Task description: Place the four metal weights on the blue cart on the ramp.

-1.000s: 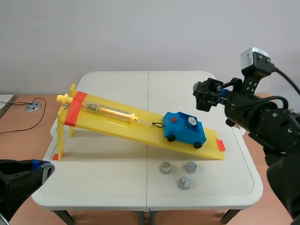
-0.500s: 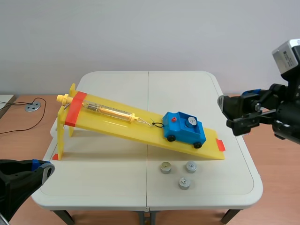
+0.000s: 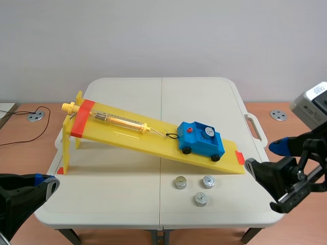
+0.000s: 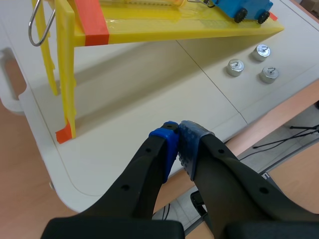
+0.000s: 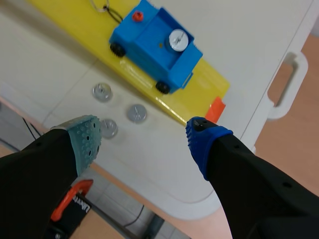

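Note:
A blue cart (image 3: 201, 142) stands low on the yellow ramp (image 3: 133, 133), with one metal weight (image 3: 208, 132) in its tray. Three more weights lie on the white table in front of the ramp: one (image 3: 180, 182), another (image 3: 208, 181), and the nearest (image 3: 201, 199). The right wrist view has the cart (image 5: 155, 46) and its weight (image 5: 177, 39) ahead of my right gripper (image 5: 144, 137), which is open and empty to the right of the loose weights (image 5: 136, 113). That gripper (image 3: 263, 171) hangs off the table's right edge. My left gripper (image 4: 177, 144) is shut on nothing, low at the table's front left corner (image 3: 43, 186).
A spring scale (image 3: 115, 121) lies on the upper ramp, hooked to the cart by a cord. Orange tape marks the ramp's top (image 3: 82, 118) and foot (image 3: 239, 157). The table has a handle (image 3: 255, 127) on its right side. Round floor sockets (image 3: 36, 116) sit beside the table.
My right arm has swung from above the cart out to the right and down, ending off the table's right front edge. The left arm and all weights stayed put.

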`<control>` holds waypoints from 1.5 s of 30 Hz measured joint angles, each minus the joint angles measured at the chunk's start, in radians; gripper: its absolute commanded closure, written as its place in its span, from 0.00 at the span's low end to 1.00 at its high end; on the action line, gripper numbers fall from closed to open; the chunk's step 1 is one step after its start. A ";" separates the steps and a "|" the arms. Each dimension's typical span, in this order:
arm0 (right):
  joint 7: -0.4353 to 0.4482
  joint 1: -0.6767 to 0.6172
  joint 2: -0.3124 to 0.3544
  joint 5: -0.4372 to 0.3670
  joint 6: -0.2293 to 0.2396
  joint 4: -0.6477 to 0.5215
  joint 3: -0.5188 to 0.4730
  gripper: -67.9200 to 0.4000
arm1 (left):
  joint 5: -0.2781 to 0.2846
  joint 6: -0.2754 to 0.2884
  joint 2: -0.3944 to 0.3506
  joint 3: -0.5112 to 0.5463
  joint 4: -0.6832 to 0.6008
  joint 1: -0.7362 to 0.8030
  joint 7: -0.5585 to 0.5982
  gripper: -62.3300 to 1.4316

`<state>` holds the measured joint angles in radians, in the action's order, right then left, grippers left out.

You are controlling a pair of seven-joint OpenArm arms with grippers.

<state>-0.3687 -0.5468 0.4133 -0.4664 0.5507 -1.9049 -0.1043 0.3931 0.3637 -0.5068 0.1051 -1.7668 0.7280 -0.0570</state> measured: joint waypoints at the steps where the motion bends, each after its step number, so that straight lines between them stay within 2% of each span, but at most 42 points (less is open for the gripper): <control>1: -0.001 -0.003 0.001 0.015 0.003 0.000 0.000 0.45 | 0.000 0.000 0.000 0.000 0.000 0.000 0.000 0.93; 6: -0.004 -0.002 0.000 0.051 0.012 0.000 0.009 0.47 | 0.000 0.000 0.000 0.000 0.000 0.000 0.000 0.93; 11: 0.001 0.026 -0.009 0.085 0.012 0.043 0.079 0.47 | 0.000 0.001 0.000 0.000 0.000 0.000 0.000 0.93; 21: 0.038 0.156 -0.099 0.180 0.012 0.257 0.208 0.47 | 0.000 0.001 0.000 0.000 0.000 -0.005 -0.003 0.93; 32: 0.127 0.279 -0.170 0.304 0.004 0.481 0.312 0.49 | 0.000 0.001 0.000 0.000 0.000 -0.011 -0.007 0.93; 38: 0.158 0.306 -0.192 0.347 -0.016 0.523 0.350 0.49 | 0.000 0.001 0.000 0.000 0.000 -0.011 -0.007 0.93; 45: 0.163 0.305 -0.192 0.351 -0.024 0.526 0.362 0.49 | 0.000 0.001 0.000 0.000 0.000 -0.011 -0.007 0.93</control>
<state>-0.2058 -0.2420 0.2211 -0.1154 0.5266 -1.3788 0.2577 0.3927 0.3645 -0.5068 0.1051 -1.7668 0.7170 -0.0643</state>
